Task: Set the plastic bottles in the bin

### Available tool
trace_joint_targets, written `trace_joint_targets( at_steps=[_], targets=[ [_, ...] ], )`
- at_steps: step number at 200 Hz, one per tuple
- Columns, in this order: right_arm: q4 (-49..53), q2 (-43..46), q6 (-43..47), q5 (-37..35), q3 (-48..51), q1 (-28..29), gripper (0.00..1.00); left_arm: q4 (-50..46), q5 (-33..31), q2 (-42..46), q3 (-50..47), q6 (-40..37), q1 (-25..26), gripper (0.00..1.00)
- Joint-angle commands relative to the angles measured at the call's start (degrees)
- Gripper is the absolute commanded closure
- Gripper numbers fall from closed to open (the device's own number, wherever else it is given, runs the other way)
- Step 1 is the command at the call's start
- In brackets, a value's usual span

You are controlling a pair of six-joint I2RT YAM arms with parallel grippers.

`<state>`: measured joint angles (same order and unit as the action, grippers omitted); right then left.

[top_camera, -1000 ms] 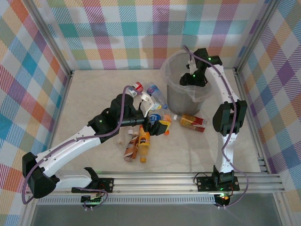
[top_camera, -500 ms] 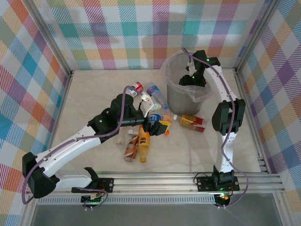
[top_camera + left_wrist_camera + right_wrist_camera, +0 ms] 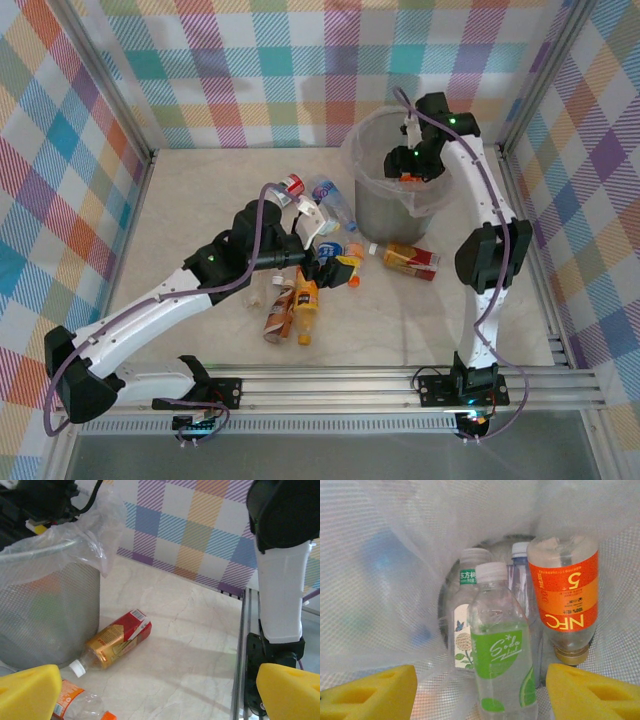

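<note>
The grey bin (image 3: 385,205) with its clear bag stands at the back right; it is also in the left wrist view as the bin (image 3: 45,615). My right gripper (image 3: 408,166) hangs over its mouth. Its jaws are open in the right wrist view (image 3: 480,695). Below them, a green-labelled bottle (image 3: 502,665), an orange-labelled bottle (image 3: 565,600) and a white-labelled bottle (image 3: 464,625) lie inside. My left gripper (image 3: 335,268) (image 3: 157,695) is wide open and empty, high over the table. A red-and-gold bottle (image 3: 115,640) (image 3: 408,259) lies ahead of it beside the bin. An orange-labelled bottle (image 3: 75,705) lies by its left finger.
More bottles lie on the table left of the bin (image 3: 325,200) and in a small heap under my left arm (image 3: 292,310). The right arm's white link and base (image 3: 280,595) stand at the table's front rail. Checked walls close in the back and sides.
My right gripper has lifted a little above the bin. The left arm has stayed almost still.
</note>
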<state>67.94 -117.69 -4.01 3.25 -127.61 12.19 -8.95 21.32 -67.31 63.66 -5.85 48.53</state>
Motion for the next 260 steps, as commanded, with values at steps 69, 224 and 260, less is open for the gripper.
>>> trace_joint_targets(
  at_steps=[69, 224, 260],
  targets=[
    [-5.2, 20.6, 0.8, -5.8, 11.1, 3.8, 0.32, -2.6, -2.9, 3.4, 2.3, -4.7, 0.1, 0.00],
    [-26.6, 51.3, -16.7, -11.2, 58.8, 20.7, 0.31, -18.6, -7.3, 10.3, -5.7, -9.5, 0.1, 0.00],
    [-32.9, 50.5, -19.5, -11.5, 65.5, 23.4, 0.29, -16.9, -10.9, 9.9, -8.1, -8.7, 0.1, 0.00]
  ],
)
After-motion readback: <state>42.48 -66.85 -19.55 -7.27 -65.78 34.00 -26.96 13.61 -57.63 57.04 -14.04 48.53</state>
